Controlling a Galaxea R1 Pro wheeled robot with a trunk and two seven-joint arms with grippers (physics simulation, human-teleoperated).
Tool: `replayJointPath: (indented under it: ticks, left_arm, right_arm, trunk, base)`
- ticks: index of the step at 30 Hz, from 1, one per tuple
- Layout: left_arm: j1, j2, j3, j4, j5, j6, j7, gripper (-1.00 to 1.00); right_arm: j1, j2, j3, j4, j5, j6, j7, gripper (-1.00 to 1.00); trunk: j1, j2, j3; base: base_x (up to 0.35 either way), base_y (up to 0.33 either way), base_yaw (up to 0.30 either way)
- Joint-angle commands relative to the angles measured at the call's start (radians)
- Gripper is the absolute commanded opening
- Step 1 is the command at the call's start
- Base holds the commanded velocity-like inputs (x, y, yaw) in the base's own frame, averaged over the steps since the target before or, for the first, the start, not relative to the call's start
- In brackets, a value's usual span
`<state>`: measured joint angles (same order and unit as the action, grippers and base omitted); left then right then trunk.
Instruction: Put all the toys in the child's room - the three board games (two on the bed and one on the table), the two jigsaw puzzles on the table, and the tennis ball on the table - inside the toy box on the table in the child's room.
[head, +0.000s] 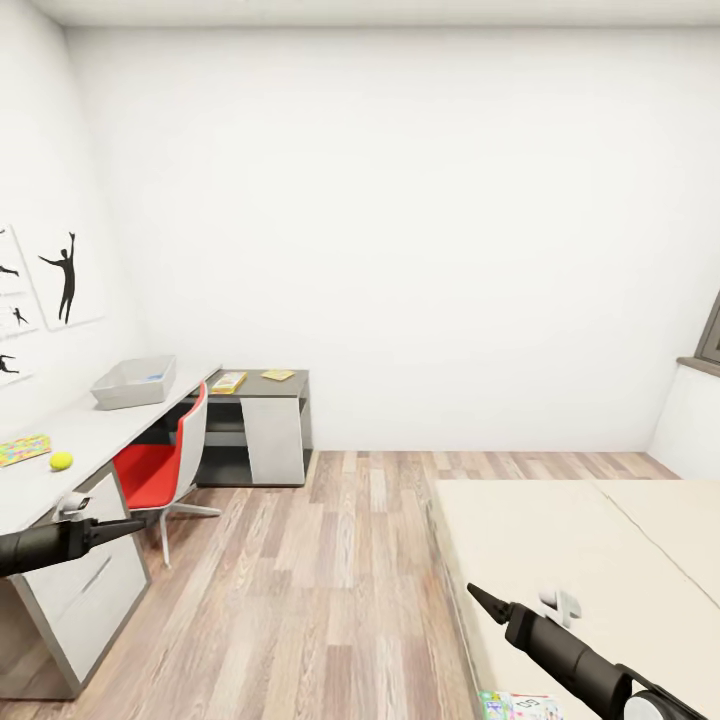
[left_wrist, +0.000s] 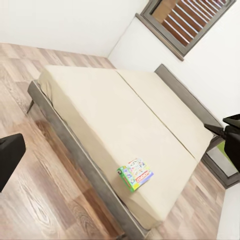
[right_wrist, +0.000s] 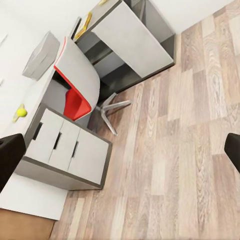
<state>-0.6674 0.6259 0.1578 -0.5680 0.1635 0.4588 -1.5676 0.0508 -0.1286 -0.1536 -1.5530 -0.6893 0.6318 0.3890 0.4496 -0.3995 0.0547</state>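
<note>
Sitting on the near edge of the bed (head: 600, 560), the board game (head: 520, 707) lies at six o'clock, closest to the right gripper (head: 475, 595), which looks empty and wide open.

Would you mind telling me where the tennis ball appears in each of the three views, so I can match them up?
Head view: the tennis ball lies on the white table at the left edge, beside a colourful flat box.
Left wrist view: not in this picture, which looks at the bed.
Right wrist view: the ball sits on the table at the left.
Shared landmark: the red chair by the table.
</note>
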Motion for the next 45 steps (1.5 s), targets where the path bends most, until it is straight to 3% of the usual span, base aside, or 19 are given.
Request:
replayJointPath:
  ticks: [1, 30, 45]
  left_arm:
    - [0.0, 0.0, 0.0, 0.0, 0.001, 0.011, -0.003, 1.0]
    - [0.0, 0.001, 0.0, 0.0, 0.001, 0.011, -0.003, 1.0]
    - [0.0, 0.0, 0.0, 0.0, 0.001, 0.011, -0.003, 1.0]
  right_arm:
    - [0.0, 0.0, -0.001, -0.001, -0.004, 0.006, 0.001, 1.0]
    - [0.0, 0.0, -0.001, -0.001, -0.006, 0.006, 0.001, 1.0]
    - [0.0, 0.0, -0.001, -0.001, -0.007, 0.005, 0.001, 1.0]
  trunk:
    - [0.0, 0.0, 0.0]
    - [0.0, 0.0, 0.016]
    - [0.0, 0.0, 0.028]
  base:
    - [0.027, 0.283, -0.053]
    - [0.041, 0.283, -0.248]
    - [0.192, 0.214, -0.267]
